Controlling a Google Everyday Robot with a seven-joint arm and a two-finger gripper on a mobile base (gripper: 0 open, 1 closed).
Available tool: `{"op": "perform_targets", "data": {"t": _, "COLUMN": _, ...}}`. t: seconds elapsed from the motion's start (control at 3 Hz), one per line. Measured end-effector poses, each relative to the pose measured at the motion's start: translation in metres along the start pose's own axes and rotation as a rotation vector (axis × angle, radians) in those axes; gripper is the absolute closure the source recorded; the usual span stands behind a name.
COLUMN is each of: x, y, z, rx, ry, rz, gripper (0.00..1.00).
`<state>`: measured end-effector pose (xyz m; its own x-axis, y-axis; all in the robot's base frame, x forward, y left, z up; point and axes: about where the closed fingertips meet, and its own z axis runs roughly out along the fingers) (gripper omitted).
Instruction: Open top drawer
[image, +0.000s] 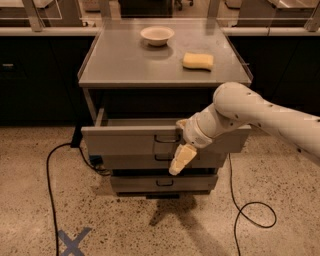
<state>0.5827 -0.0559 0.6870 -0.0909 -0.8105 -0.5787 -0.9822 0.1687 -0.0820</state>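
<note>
The top drawer (125, 141) is the tallest grey front of three in the metal cabinet. It stands pulled partway out, and a strip of its inside shows behind the front panel. Its small dark bar handle (165, 138) sits at the centre. My gripper (181, 161), cream-coloured, hangs in front of the panel just right of and below the handle, pointing down over the middle drawer. My white arm comes in from the right and covers the right part of the drawer front.
On the cabinet top (125, 65) are a white bowl (157, 35) and a yellow sponge (198, 61). Two shorter drawers (160, 182) sit below. Black cables (50, 175) trail on the speckled floor at both sides. A blue tape X (72, 241) marks the floor at front left.
</note>
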Motion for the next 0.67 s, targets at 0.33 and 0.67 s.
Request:
{"op": "perform_targets", "data": {"t": 0.33, "x": -0.003, "y": -0.006, "z": 0.003, "rx": 0.014, "ry": 0.01, "rz": -0.024, "gripper": 0.0}}
{"op": "perform_targets", "data": {"t": 0.67, "x": 0.001, "y": -0.027, "z": 0.016, "rx": 0.037, "ry": 0.028, "rz": -0.046, "gripper": 0.0}}
